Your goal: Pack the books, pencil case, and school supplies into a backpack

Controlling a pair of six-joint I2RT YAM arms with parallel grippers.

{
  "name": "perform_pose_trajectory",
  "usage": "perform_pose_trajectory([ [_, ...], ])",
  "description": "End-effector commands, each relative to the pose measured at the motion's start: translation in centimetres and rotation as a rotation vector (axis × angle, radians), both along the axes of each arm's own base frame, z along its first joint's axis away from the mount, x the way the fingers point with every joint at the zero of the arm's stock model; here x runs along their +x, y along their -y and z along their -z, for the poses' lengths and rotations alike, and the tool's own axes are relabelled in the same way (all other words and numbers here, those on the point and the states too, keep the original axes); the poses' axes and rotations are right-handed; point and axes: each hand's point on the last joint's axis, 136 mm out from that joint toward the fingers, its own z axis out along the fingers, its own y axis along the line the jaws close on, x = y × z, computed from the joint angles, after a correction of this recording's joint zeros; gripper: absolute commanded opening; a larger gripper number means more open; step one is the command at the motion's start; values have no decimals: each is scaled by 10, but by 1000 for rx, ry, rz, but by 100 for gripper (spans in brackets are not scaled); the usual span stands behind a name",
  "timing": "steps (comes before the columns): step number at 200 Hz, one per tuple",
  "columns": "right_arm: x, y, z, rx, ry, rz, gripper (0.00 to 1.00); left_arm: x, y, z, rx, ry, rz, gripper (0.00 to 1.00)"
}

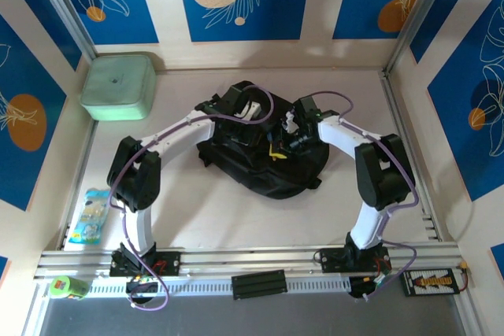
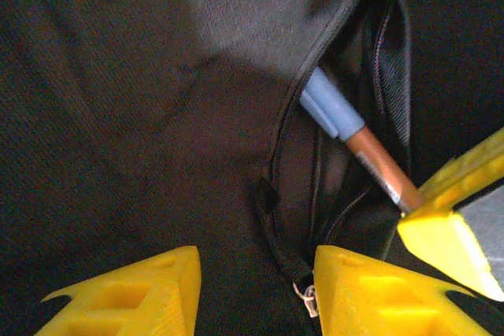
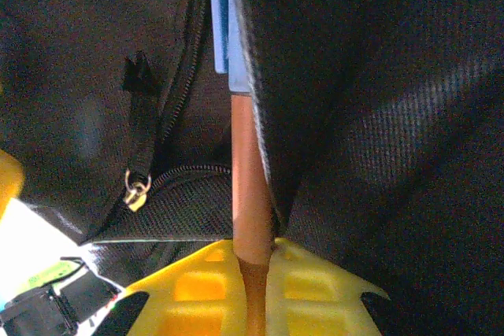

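Observation:
The black backpack (image 1: 260,164) lies mid-table with both grippers over it. My right gripper (image 3: 253,261) is shut on a pen (image 3: 250,179) with a copper barrel and a blue cap. The capped end is tucked into a pocket slit of the backpack (image 3: 378,116). My left gripper (image 2: 256,273) is open just above the backpack fabric (image 2: 134,131), and a black zipper strap (image 2: 279,226) lies between its jaws, near the right finger. In the left wrist view the pen (image 2: 339,116) pokes out of the pocket toward a right gripper finger (image 2: 449,234). The books are out of view.
A mint-green square box (image 1: 118,84) stands at the back left. A flat pale blue pouch (image 1: 90,214) lies by the left wall; I cannot tell whether it is the pencil case. A small green object (image 1: 69,287) rests on the near rail. Panel walls close the sides and back.

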Motion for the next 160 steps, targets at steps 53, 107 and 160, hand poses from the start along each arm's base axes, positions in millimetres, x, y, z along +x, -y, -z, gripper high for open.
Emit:
perform_pose_trajectory([
  [53, 43, -19, -39, 151, 24, 69, 4, -37, -3, 7, -121, -90, 16, 34],
  [107, 61, -35, -38, 209, -86, 201, 10, -42, 7, 11, -173, -110, 50, 30],
  [160, 57, -16, -30, 21, -35, 236, 39, -38, -6, 11, -129, -94, 8, 29],
])
